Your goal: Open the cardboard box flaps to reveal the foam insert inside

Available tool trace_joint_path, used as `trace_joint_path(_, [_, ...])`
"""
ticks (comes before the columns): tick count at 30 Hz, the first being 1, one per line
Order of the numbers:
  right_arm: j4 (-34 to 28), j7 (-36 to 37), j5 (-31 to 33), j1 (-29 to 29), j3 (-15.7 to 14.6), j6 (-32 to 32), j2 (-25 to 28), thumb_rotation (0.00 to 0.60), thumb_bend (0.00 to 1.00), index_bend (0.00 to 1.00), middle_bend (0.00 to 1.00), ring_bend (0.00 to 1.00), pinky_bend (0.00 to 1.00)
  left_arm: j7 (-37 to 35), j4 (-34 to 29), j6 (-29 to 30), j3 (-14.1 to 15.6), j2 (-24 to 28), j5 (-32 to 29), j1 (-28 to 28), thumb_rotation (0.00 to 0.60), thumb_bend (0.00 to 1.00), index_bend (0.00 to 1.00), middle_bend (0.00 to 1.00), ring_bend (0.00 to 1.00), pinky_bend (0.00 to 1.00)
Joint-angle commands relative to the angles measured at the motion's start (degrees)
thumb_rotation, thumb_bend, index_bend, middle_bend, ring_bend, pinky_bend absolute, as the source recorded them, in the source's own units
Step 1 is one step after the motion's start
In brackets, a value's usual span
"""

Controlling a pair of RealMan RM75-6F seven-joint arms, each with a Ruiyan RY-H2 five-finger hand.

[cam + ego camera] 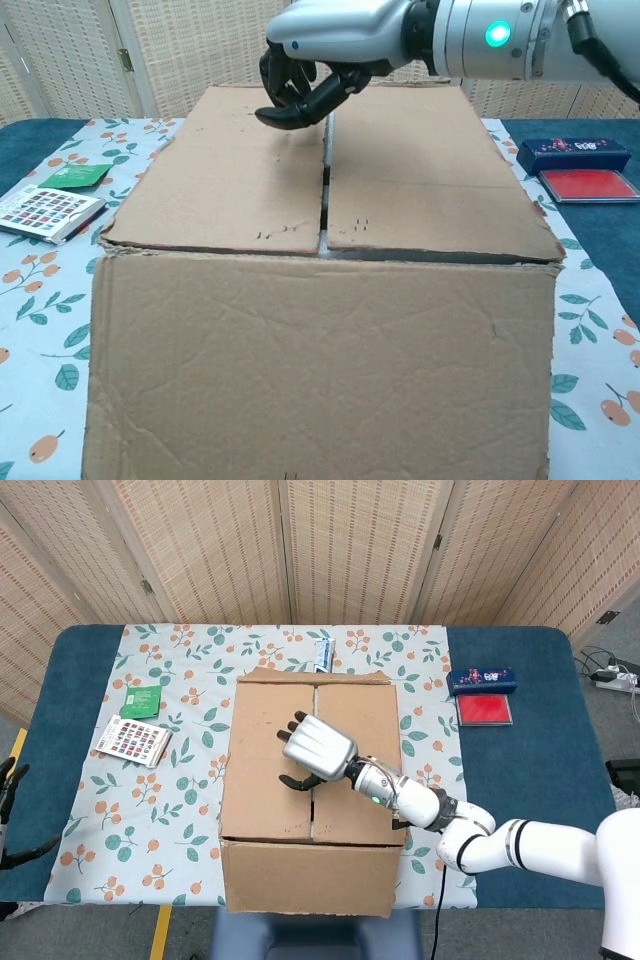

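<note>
Two flat cardboard flaps (312,758) meet at a narrow seam (325,190) where the right hand (317,748) curls empty fingers (300,105).

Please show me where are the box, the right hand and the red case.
box (270,735): head view, left top flap.
right hand (318,746): head view, back of hand.
red case (484,710): head view, middle of lid.
</note>
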Motion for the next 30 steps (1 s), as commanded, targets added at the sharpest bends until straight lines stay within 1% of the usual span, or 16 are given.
trace_joint_path(1, [1.13,-0.63,-1.62,-0.22,-0.7,0.88,-0.65,0.148,0.52,0.75,0.32,0.34,0.32,-0.29,0.11,0.04,-0.09,0.11,-0.14,0.05,0.6,0.17,0.0,0.0,0.0,0.0])
trace_joint_path(5, [3.09,-0.81,-4.47,-1.31,-2.06,3.22,-1.78,0.145,0.52,0.75,0.26,0.23,0.29,-0.62,0.17,0.28,-0.16,0.21,-0.18,0.18,0.6,0.17,0.0,0.0,0.0,0.0])
trace_joint_path(10, [6.83,0.72,-7.49,-3.48,-3.6,7.35,-4.51,0.148,0.52,0.66,0.22,0.19,0.27,-0.73,0.1,0.57,-0.21,0.25,-0.15,0.32,0.6,0.17,0.0,0.0,0.0,0.0])
trace_joint_path(13, [7.45,1.71,-7.14,-4.2,-4.24,6.81,-4.65,0.145,0.52,0.58,0.18,0.16,0.25,-0.8,0.14,0.51,-0.28,0.26,-0.25,0.3,0.6,0.17,0.0,0.0,0.0,0.0])
trace_joint_path(16, [6.56,1.9,-5.25,-4.45,-4.03,5.0,-4.04,0.145,0.52,0.53,0.17,0.14,0.25,-0.85,0.21,0.33,-0.29,0.25,-0.3,0.23,0.6,0.17,0.0,0.0,0.0,0.0])
trace_joint_path(21, [5.11,2.05,-4.35,-4.53,-3.11,4.47,-3.37,0.14,0.52,0.52,0.17,0.14,0.25,-0.66,0.18,0.45,-0.29,0.19,-0.24,0.28,0.6,0.17,0.0,0.0,0.0,0.0])
trace_joint_path(30, [5.38,3.37,-4.23,-4.5,-2.25,4.19,-3.89,0.139,0.52,0.48,0.17,0.13,0.25,-0.62,0.16,0.54,-0.29,0.22,-0.22,0.35,0.6,0.17,0.0,0.0,0.0,0.0])
